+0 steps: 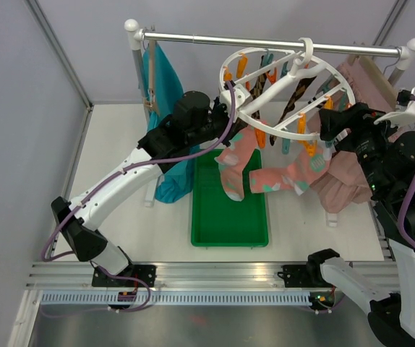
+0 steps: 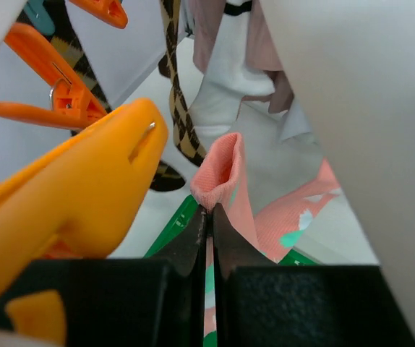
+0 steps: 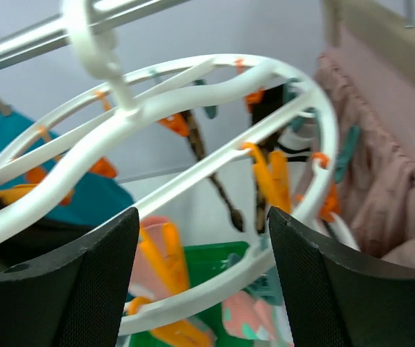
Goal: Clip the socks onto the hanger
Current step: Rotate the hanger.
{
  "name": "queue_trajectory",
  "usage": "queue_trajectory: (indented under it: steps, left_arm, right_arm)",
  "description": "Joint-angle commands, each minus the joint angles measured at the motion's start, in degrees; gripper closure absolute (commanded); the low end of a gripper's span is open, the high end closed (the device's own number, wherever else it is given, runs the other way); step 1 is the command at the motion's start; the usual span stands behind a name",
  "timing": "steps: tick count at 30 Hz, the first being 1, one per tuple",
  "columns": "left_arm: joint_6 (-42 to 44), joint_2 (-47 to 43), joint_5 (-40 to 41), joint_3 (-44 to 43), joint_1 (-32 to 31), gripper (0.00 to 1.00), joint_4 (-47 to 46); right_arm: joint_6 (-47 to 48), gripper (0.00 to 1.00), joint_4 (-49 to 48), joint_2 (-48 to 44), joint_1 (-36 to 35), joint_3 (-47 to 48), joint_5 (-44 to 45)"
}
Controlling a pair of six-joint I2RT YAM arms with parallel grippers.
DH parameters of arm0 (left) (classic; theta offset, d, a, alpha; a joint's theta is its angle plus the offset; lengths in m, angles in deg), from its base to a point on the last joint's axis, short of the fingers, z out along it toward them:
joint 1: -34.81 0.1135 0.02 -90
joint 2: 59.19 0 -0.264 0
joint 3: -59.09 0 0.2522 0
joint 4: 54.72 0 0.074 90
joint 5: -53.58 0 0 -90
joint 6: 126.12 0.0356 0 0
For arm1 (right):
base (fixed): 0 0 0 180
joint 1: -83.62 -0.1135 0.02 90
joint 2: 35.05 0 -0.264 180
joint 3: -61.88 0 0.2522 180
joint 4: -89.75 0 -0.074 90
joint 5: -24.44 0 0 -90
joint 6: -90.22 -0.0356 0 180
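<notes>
The round white hanger hangs by its hook from the rail, with orange and teal clips under it. Argyle socks are clipped at its back. My left gripper is shut on the cuff of a pink sock, held up beside a big orange clip under the ring's left side. A second pink sock hangs from the ring's front right. My right gripper stands open by the ring's right rim, nothing held between its fingers.
A green tray lies on the table under the hanger. A teal garment hangs at the rail's left end and a dusty-pink skirt at its right, close behind my right arm.
</notes>
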Motion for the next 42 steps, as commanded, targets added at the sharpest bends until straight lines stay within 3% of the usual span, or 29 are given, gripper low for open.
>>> queue_trajectory:
  steps: [1,4,6,9,16,22,27,31,42]
  left_arm:
    - [2.65,0.68,2.1,-2.99,-0.48,0.98,0.05]
    - [2.82,0.68,2.72,-2.9,-0.48,0.98,0.14]
    - [2.91,0.77,2.89,-2.99,-0.48,0.98,0.05]
    - [2.82,0.6,2.72,-3.08,-0.48,0.98,0.05]
    - [3.0,0.77,2.98,-3.08,-0.57,0.98,0.22]
    - [3.09,0.86,3.24,-3.17,-0.57,0.98,0.05]
    - [3.0,1.03,3.16,-3.17,-0.57,0.98,-0.04]
    - [3.0,1.21,3.16,-3.25,-0.57,0.98,-0.04]
    - [3.35,1.12,3.95,-3.25,-0.57,0.98,0.14]
  right_arm:
    - [-1.99,0.21,2.46,0.55,0.05,1.55,-11.59]
    - [-1.82,0.21,3.68,0.11,0.05,2.34,-11.43]
    - [-1.82,0.21,5.17,-0.16,0.05,3.91,-5.23]
    - [-0.68,0.21,7.03,-0.42,0.05,4.62,-2.9]
    - [-0.15,0.2,2.82,-2.97,0.05,4.8,-17.2]
    - [-1.2,0.25,2.37,-2.62,0.05,5.33,-32.5]
    - [-2.95,0.3,-1.14,-2.27,0.05,-1.77,-43.49]
    - [-3.32,0.3,-4.83,-3.23,0.05,-6.53,-44.56]
    - [1.08,0.31,-0.87,-4.46,0.05,-8.29,-40.08]
